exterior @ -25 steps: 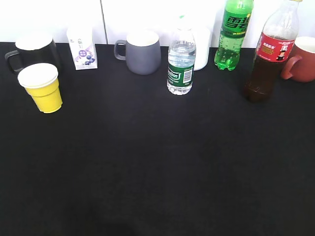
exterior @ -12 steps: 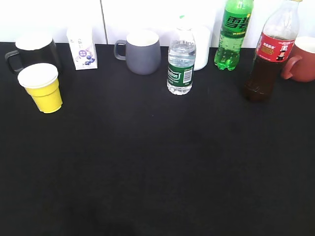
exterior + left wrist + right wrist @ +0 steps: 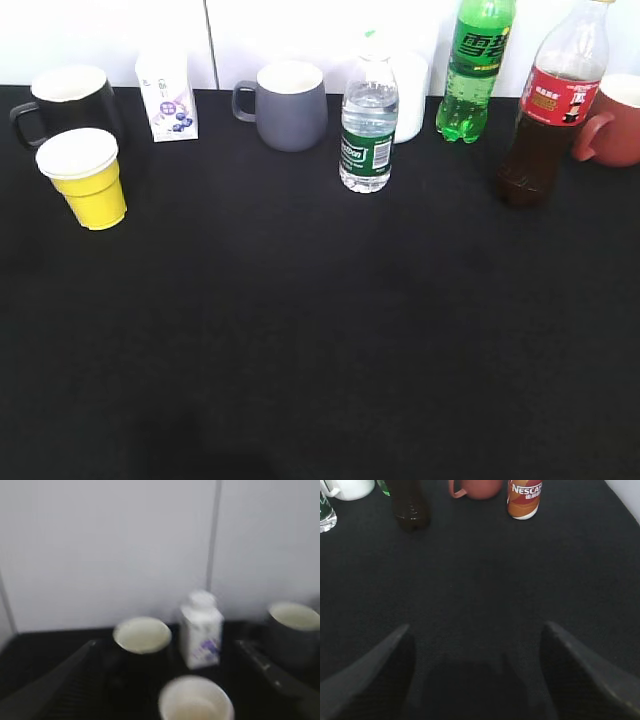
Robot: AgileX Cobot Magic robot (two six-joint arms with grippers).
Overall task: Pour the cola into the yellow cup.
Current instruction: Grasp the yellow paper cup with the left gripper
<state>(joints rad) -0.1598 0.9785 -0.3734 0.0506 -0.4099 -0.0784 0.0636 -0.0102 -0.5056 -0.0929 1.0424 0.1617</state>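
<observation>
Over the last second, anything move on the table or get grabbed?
No visible change in the exterior view. The cola stands untouched at the right, the yellow cup at the left, and the water bottle, grey mug and green soda bottle are where they were. Neither arm appears in that view. Both pincers, left and right, are open and holding nothing now.

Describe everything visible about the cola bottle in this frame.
The cola bottle is a tall clear plastic bottle with a red label carrying white lettering. Dark brown liquid fills roughly its lower half; the upper part looks empty. Its top is cut off by the frame edge, so the cap cannot be judged. It stands upright on the black table at the right rear, just in front of a red mug. No claw touches it.
</observation>
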